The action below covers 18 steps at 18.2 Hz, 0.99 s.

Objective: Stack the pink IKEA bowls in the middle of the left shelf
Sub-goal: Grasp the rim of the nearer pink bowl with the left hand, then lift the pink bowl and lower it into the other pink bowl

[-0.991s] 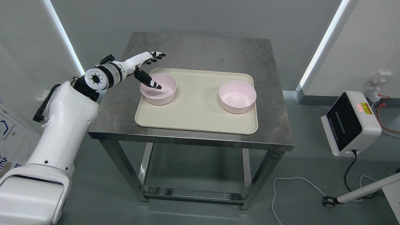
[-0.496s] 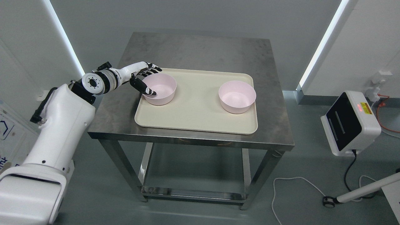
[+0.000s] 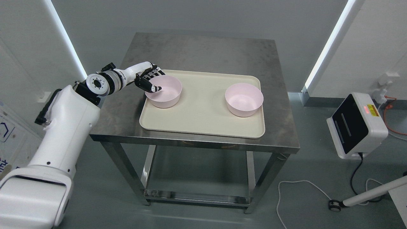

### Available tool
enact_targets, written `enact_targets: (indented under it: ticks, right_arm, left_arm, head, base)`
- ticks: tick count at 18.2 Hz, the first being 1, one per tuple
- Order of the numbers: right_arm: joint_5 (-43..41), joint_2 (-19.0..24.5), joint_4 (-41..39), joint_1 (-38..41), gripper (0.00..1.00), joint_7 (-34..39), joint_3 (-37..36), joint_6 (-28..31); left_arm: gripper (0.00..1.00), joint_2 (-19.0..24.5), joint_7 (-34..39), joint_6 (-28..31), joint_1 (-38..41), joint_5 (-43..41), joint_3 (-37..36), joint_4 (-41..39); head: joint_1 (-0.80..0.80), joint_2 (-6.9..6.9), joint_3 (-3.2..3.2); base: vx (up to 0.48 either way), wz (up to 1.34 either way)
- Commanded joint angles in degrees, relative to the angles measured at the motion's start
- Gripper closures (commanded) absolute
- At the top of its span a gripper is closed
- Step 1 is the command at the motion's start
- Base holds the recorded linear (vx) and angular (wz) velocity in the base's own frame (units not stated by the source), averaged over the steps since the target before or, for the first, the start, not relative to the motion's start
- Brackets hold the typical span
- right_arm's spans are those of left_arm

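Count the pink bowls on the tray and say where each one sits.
2. One pink bowl is at the tray's left end, its rim pinched by the left robot hand; the other bowl stands free at the right end.

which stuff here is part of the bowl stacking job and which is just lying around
Job:
left bowl, pinched at its rim by the left robot hand
right bowl
tray holding both

Lying about:
white box on the floor
cables
wheeled stand leg
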Motion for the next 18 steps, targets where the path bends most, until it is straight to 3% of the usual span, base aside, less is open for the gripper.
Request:
enact_targets:
  ticks: [1, 10, 14, 18]
  right_arm:
    - [0.0, -1.0, -1.93, 0.17, 0.0, 0.01, -0.62, -0.04]
    - [0.0, -1.0, -1.93, 0.09, 0.0, 0.01, -0.62, 0.05]
    - [0.0, -1.0, -1.93, 0.09, 0.0, 0.01, -0.62, -0.04]
    - [0.0, -1.0, -1.93, 0.09, 0.0, 0.01, -0.62, -0.04]
  left_arm:
    - [0.79, -1.96, 0.02, -3.1, 0.05, -0.29, 1.25, 0.92]
    - [0.99, -2.05, 1.52, -4.95, 0.32, -0.29, 3.34, 1.18]
    - [0.99, -2.58, 1.52, -5.14, -0.73, -0.12, 6.42, 0.92]
    - [0.99, -6.26, -0.58, -2.07, -1.35, 0.23, 8.1, -9.25]
  head:
    - [0.0, 0.0, 0.0]
    - [0.0, 0.0, 0.0]
    - [0.0, 0.0, 0.0]
    - [0.0, 0.0, 0.0]
  base:
    - [0.0, 0.0]
    - [0.0, 0.0]
    - [0.0, 0.0]
    - [0.0, 0.0]
